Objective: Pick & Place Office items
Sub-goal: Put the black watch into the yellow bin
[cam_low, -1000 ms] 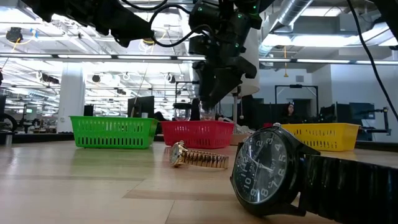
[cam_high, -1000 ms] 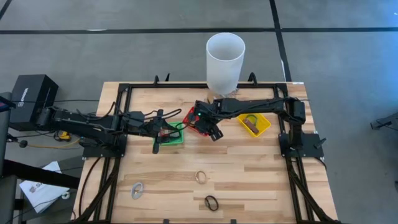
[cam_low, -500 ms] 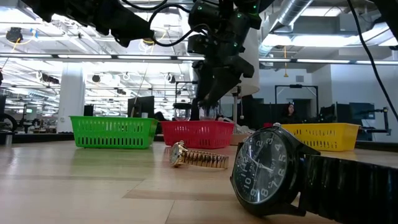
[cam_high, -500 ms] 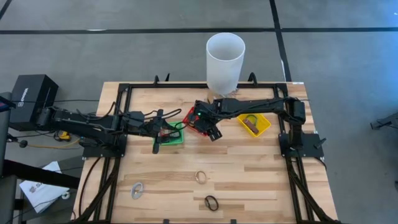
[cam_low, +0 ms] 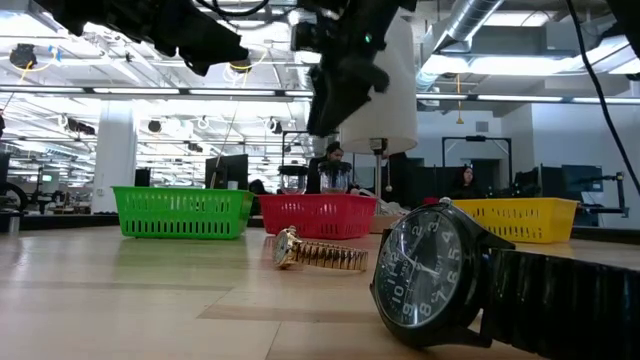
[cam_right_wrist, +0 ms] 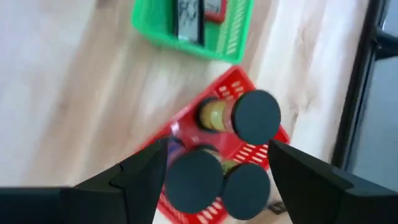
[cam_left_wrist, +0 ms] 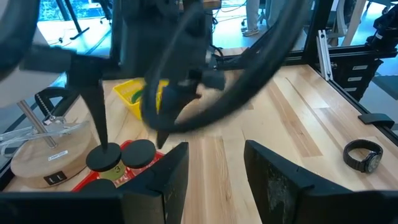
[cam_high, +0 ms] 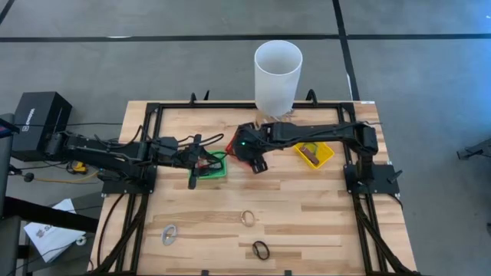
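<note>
Three black round discs (cam_right_wrist: 255, 116), (cam_right_wrist: 194, 176), (cam_right_wrist: 247, 182) and a yellow piece (cam_right_wrist: 214, 115) sit in the red basket (cam_right_wrist: 273, 140). My right gripper (cam_right_wrist: 217, 155) hangs open above that basket, fingers slanting down and nothing between them; in the high view it (cam_high: 255, 162) covers most of the basket. My left gripper (cam_left_wrist: 214, 168) waits open over the green basket (cam_high: 219, 170), which holds flat pieces (cam_right_wrist: 189, 18). A gold watch (cam_low: 318, 252), a black watch (cam_low: 440, 275) and a silvery one (cam_high: 169, 234) lie on the table's near half.
The yellow basket (cam_high: 313, 153) stands right of the red one with a dark item inside. A tall white cylinder (cam_high: 278, 77) stands at the far edge. A black frame (cam_high: 153, 115) borders the wooden table. Bare wood lies between the baskets and the watches.
My right gripper has risen from just above the red basket to well above it, turning at the wrist and shifting slightly toward the table's left. The basket and its discs have stayed where they were.
</note>
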Motion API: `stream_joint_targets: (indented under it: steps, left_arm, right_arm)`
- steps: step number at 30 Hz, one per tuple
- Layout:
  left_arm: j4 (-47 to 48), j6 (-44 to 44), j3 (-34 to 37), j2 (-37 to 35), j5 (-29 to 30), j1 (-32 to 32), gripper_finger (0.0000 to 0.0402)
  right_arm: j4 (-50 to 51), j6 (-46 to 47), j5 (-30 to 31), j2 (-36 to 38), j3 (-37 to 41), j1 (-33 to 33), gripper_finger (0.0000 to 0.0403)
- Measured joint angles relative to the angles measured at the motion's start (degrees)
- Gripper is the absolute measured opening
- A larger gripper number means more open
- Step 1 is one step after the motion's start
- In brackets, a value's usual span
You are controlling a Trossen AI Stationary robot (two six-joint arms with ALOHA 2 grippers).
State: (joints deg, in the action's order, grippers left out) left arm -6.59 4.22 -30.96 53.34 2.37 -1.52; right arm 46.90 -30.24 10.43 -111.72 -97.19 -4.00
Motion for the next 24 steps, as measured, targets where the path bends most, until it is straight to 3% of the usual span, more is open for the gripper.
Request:
stream_joint_targets:
  steps: [7, 14, 24]
  left_arm:
    - [0.0, 0.0, 0.0, 0.0, 0.0, 0.0, 0.0149]
    - [0.0, 0.0, 0.0, 0.0, 0.0, 0.0, 0.0149]
    - [0.1, -1.5, 0.0, 0.0, 0.0, 0.0, 0.0149]
  right_arm:
    - [9.2, 12.9, -3.5, 0.0, -3.0, 2.1, 0.0268]
    - [12.6, 23.4, -17.4, 0.0, -1.3, 8.6, 0.0268]
    - [4.2, 36.4, -18.1, 0.0, 2.5, 19.3, 0.0268]
